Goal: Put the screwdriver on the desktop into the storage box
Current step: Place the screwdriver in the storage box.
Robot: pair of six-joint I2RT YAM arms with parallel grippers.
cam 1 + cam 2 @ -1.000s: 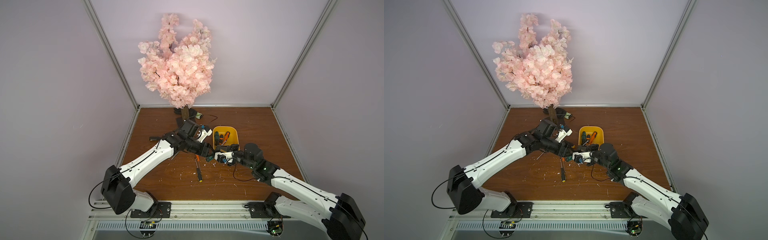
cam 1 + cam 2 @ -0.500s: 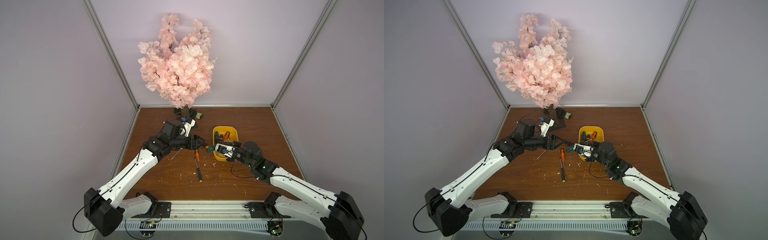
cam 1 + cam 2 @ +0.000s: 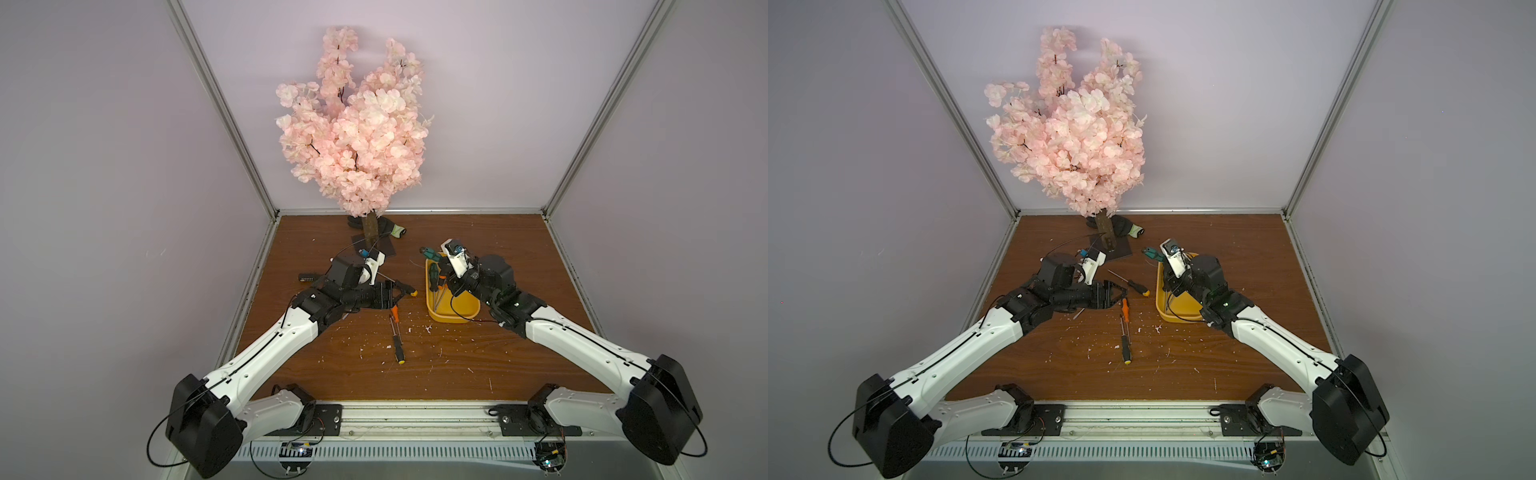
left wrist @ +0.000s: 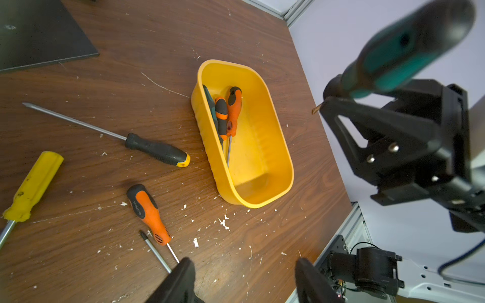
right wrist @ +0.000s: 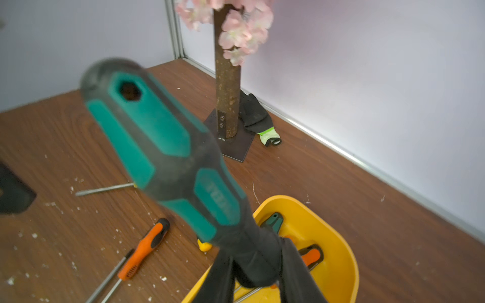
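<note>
**Placement and hold**

The flat reddish-brown wood-grain desktop [image 3: 457, 365] carries everything and is flecked with white debris. A pink artificial blossom tree [image 3: 353, 124] stands at the back on a dark square base plate [image 5: 236, 149], clear of the work. A black glove with a lime cuff [image 5: 258, 123] lies against that plate.

The right gripper [image 5: 258, 265] is pinched on the neck of a green-and-black-handled screwdriver [image 5: 162, 147]. The handle is raised and tilted above the yellow plastic storage box with rounded corners [image 5: 341, 236]. In my judgement it is gripped low so that the shaft enters the box first.

The left gripper [image 4: 246, 283] has its fingers spread with nothing between them. It hovers well above the loose tools beside the box, placed, I judge, for the next pick.

Three stored screwdrivers [image 4: 221, 115] lean along one long wall of the box. Four tools lie on the desktop:
- a long black-handled screwdriver with a yellow cap [image 4: 157, 150]
- an orange-and-black-handled screwdriver [image 4: 147, 212], nearest the left gripper
- a plain yellow-handled screwdriver [image 4: 31, 186]
- a black-and-yellow-handled screwdriver [image 3: 400, 353], nearest the front rail

**Hidden or unclear**

- The left arm covers the yellow-handled screwdriver in both top views, and the left wrist view cuts off its shaft.
- The right gripper's fingers hide the held tool's shaft and tip, so whether the tip is inside the box cannot be told.
- The held tool's handle is blurred in both wrist views.
- A small dark object [image 3: 309, 277] near the desktop's left edge is possibly another tool, but too small to identify.
</note>
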